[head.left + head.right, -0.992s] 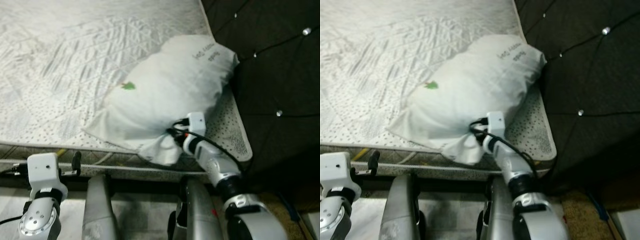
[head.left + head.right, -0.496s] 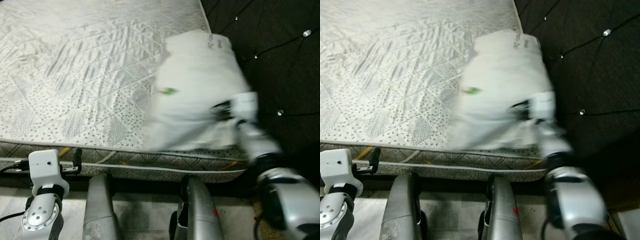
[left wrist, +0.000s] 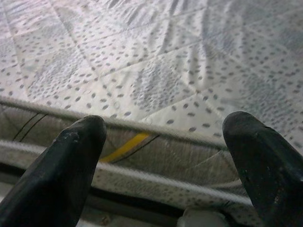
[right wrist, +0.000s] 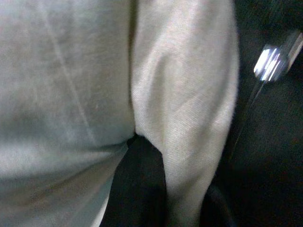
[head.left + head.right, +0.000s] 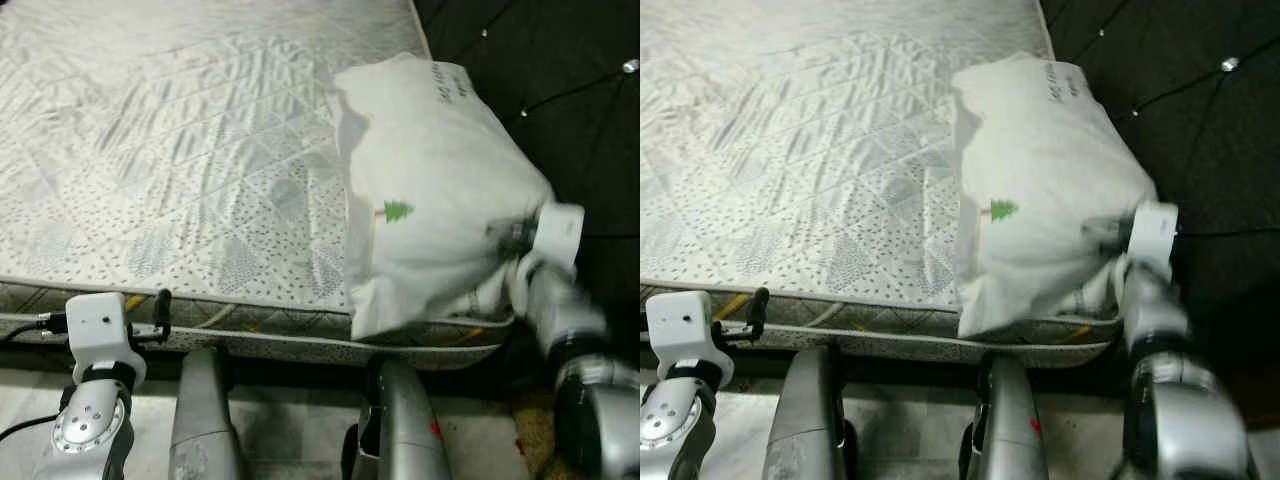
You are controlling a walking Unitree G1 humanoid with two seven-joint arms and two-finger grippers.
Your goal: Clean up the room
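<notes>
head views: since a second ago the pillow [image 5: 435, 190] has swung round; then it lay slantwise across the mattress [image 5: 180, 150] near the right edge, now it runs along that edge, against the dark tufted headboard [image 5: 560, 90], its near end hanging over the mattress's front right corner; the green tree print [image 5: 397, 211], earlier a sideways smudge, now lies with its trunk to the left; the right gripper [image 5: 505, 240], which was at the pillow's near corner in front of the bed, now sits further right at the pillow's side, blurred, its fingers buried in bunched cloth; the left gripper [image 5: 160, 305] has kept its place below the mattress's front edge, near the left; the pillow is a soft white cotton sack, wrinkled; small grey writing near its far end is too small to read; the mattress is quilted in diamonds with fine dots.

left wrist view: two black fingers [image 3: 71, 165] set wide apart, holding nothing; between them the mattress's [image 3: 189, 61] dotted quilting, its piped edge and a yellow stripe [image 3: 125, 146] on the side band.

right wrist view: a black finger [image 4: 137, 184] pinched into a fold of the pillow [image 4: 71, 80]; the weave shows plain and creased; a shiny stud [image 4: 270, 64] glints on the headboard.
</notes>
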